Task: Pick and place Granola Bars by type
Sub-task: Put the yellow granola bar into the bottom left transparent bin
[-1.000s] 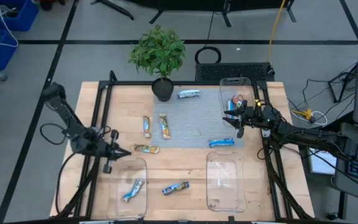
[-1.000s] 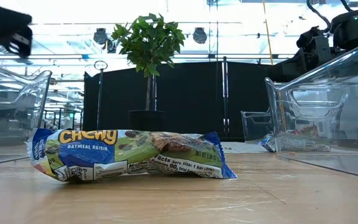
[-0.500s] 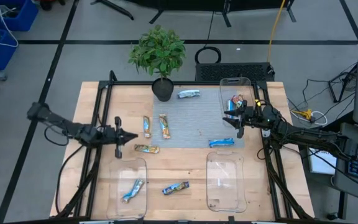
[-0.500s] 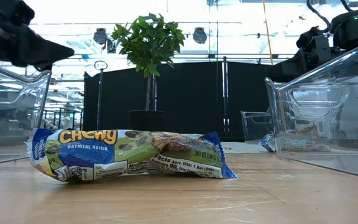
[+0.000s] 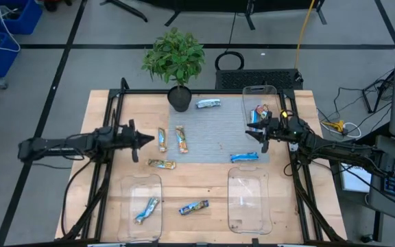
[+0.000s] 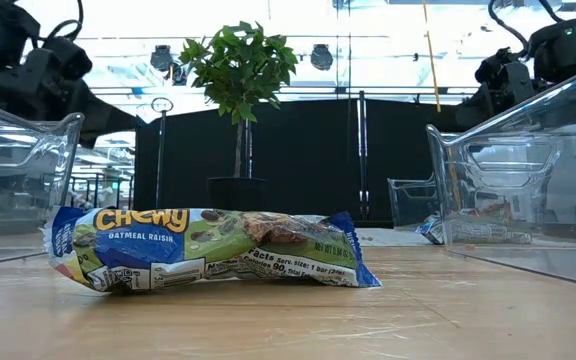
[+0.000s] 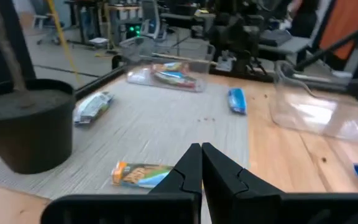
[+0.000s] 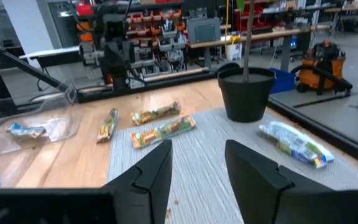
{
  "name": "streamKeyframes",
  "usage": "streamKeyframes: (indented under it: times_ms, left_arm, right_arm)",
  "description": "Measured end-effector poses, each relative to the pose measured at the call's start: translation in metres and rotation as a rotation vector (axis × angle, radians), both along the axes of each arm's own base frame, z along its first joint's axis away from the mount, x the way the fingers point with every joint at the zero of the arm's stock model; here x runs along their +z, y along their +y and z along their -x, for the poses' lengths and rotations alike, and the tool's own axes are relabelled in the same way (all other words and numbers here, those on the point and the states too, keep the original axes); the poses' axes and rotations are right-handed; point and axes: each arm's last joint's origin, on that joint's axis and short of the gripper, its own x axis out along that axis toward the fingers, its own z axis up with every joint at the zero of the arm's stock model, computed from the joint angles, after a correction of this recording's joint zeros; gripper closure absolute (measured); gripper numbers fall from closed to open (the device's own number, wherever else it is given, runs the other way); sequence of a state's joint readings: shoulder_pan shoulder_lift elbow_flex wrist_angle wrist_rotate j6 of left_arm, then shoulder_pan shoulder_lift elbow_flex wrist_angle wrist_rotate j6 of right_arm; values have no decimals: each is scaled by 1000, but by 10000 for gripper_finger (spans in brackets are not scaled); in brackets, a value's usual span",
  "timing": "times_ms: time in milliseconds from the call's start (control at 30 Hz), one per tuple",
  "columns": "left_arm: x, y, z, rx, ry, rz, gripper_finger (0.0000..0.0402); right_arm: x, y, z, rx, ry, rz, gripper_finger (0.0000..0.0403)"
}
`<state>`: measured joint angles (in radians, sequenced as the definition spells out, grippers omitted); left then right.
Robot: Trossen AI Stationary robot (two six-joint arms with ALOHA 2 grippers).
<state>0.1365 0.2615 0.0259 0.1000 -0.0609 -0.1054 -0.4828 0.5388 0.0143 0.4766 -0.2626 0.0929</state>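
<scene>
In the high view, two orange-brown bars [image 5: 162, 139] [image 5: 181, 139] and a gold one [image 5: 161, 164] lie flat on or beside the grey mat's left part. A blue bar [image 5: 244, 157] and a silver-blue bar [image 5: 208, 103] lie farther right and far. My left gripper [image 5: 146, 140] is shut, just left of the orange-brown pair, and touches nothing. Its wrist view shows the nearest bar [image 7: 138, 174] ahead of the gripper [image 7: 201, 165]. My right gripper [image 5: 256, 134] hovers open beside the far-right tray [image 5: 269, 92], which holds bars [image 5: 259, 113].
A potted plant [image 5: 178, 96] stands at the mat's far edge. The clear near-left tray [image 5: 125, 206] holds one blue bar [image 5: 146, 209]. The near-right tray [image 5: 247, 200] holds nothing. Between them a Chewy bar [image 5: 193, 206] lies on the wood, large in the low view [image 6: 208, 248].
My left arm has swung from above the near-left tray toward the table's far edge and slightly right, stretching out level, until its gripper is beside the orange-brown bars. No bar has moved.
</scene>
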Motion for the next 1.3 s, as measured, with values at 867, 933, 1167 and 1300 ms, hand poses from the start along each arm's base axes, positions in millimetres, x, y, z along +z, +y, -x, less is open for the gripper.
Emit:
streamKeyframes:
  times_ms: [867,933,1167,1300]
  left_arm:
    - [103,70,-69,286,824,382,398]
    - [100,74,-76,290,866,381,398]
    - [99,77,-83,249,885,370,397]
    - [101,76,-81,248,882,370,398]
  right_arm:
    - [-1,0,0,-3,8,-13,264]
    - [-1,0,0,-2,8,-13,264]
    - [-2,0,0,-1,19,-18,264]
    - [-3,0,0,-1,22,-20,264]
